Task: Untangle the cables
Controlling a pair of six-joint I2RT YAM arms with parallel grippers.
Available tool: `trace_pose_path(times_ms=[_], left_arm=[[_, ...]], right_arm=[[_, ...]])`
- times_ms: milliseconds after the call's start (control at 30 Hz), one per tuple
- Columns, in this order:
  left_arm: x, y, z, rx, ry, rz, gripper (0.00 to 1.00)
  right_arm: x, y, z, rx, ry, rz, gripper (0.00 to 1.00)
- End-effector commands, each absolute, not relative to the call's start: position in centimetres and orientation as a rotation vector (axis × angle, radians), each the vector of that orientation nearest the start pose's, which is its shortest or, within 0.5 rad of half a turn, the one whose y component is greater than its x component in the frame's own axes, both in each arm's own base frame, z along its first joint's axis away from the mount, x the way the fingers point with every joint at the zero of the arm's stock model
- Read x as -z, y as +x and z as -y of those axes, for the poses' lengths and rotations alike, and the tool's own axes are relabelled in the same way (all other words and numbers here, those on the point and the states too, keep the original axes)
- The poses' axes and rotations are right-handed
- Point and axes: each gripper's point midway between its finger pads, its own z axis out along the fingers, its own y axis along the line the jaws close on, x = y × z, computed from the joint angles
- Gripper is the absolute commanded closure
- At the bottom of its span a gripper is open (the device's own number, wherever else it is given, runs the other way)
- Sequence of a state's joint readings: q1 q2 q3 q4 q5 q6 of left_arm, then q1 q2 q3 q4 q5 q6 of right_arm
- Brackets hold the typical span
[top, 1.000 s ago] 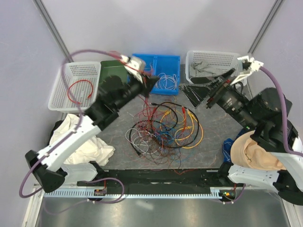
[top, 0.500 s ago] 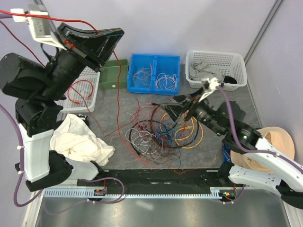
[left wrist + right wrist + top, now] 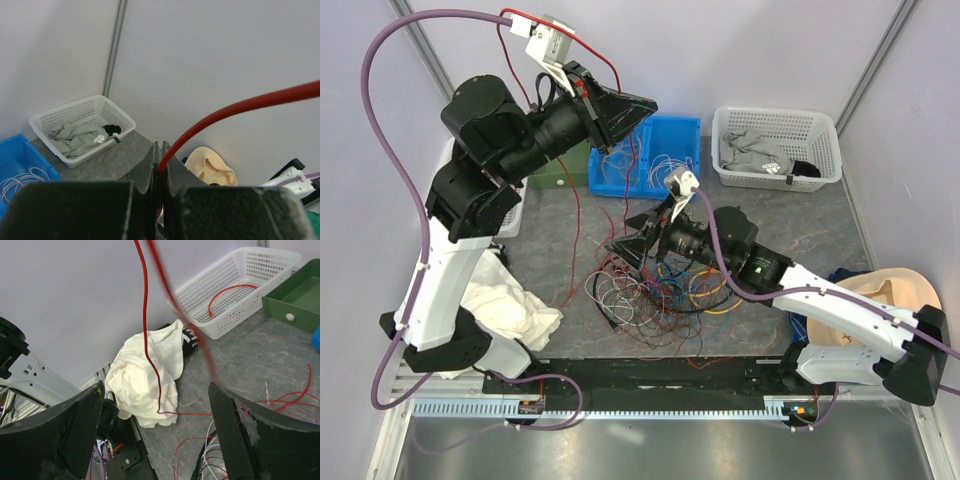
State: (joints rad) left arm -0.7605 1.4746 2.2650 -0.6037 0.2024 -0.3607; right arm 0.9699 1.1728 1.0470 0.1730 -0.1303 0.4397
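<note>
Now left tool (image 3: 159, 167) pinches one red cable (image 3: 240, 106), held high.
We judge it light, limp, slick; right tool (image 3: 156, 390), spread, should grip it low, at the tangle (image 3: 670, 292) beneath.

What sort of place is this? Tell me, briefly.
Likely a robot lab work cell: panel walls box in a table where the left arm and right arm reach over tangled cables beside a blue bin.

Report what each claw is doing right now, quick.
Left claw: closed on a red cable.
Right claw: open, gripping nothing.
</note>
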Motion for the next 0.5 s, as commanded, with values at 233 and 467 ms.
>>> trace_pose_path(times_ms=[233,467], left_arm=[[-61.8,21.6,29.4,1.165,0.489,-1.349,0.98],[-61.3,21.8,29.6,1.166,0.494,-1.363,0.98]], right_arm=[[-26.1,17.2,-40.8,-1.365,-0.693,-1.592,0.09],[-24.6,15.1,-45.0,-1.427,-0.769,-1.575,0.08]])
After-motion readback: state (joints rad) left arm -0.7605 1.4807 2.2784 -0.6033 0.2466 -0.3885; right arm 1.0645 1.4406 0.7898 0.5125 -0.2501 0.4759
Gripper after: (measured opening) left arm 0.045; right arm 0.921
